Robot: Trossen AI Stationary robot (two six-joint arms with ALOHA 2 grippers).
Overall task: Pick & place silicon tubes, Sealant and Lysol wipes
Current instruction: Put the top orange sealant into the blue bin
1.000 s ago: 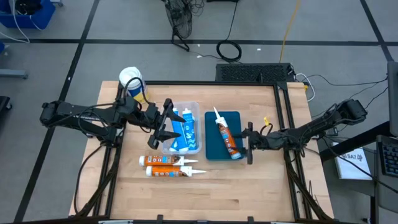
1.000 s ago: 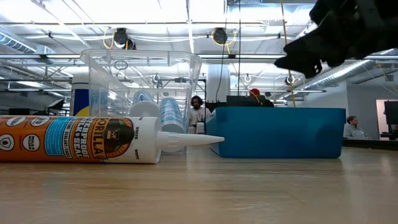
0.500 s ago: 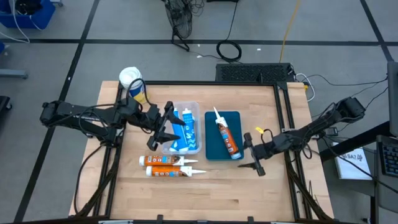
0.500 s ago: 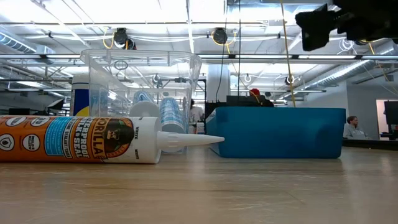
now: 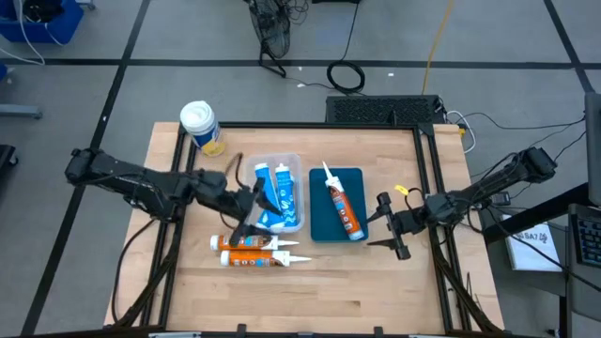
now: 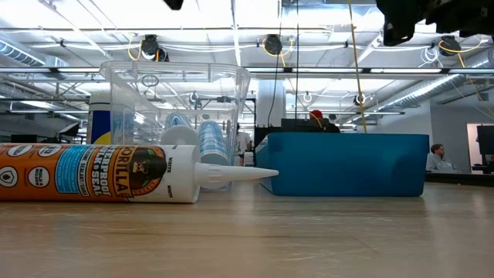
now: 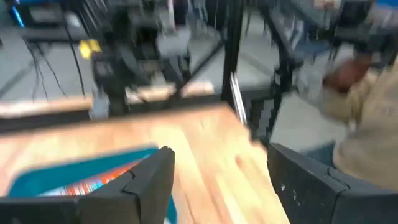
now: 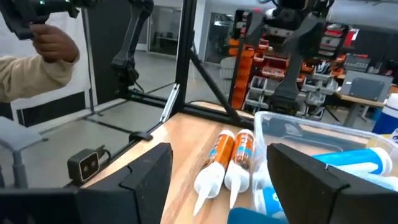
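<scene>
The Lysol wipes canister (image 5: 198, 127), with its white lid, stands upright at the table's far left corner. Blue tubes (image 5: 274, 192) lie in a clear bin (image 5: 299, 223). One orange cartridge (image 5: 344, 204) lies on its side in the blue tray (image 5: 324, 225). Two more orange cartridges (image 5: 252, 250) (image 8: 227, 160) lie side by side on the table in front of the bin. My left gripper (image 5: 249, 209) (image 7: 217, 180) hovers open by the bin's near left corner, above the two cartridges. My right gripper (image 5: 389, 225) (image 8: 221, 180) hovers open just right of the tray. Both are empty.
A person's hand and sleeve (image 8: 43, 56) (image 7: 367, 112) show beyond the table's edge. Bare wood lies along the near edge (image 5: 329, 291) and on the right (image 5: 432, 169). In the low view a cartridge (image 6: 100, 174), the bin (image 6: 177, 116) and the tray (image 6: 343, 164) stand in a row.
My left gripper has swung from over the bin's left side toward the table's near edge and sunk. My right gripper has drawn back from the blue tray toward the table's right edge, risen and rolled. Neither has opened or shut. No object has moved.
</scene>
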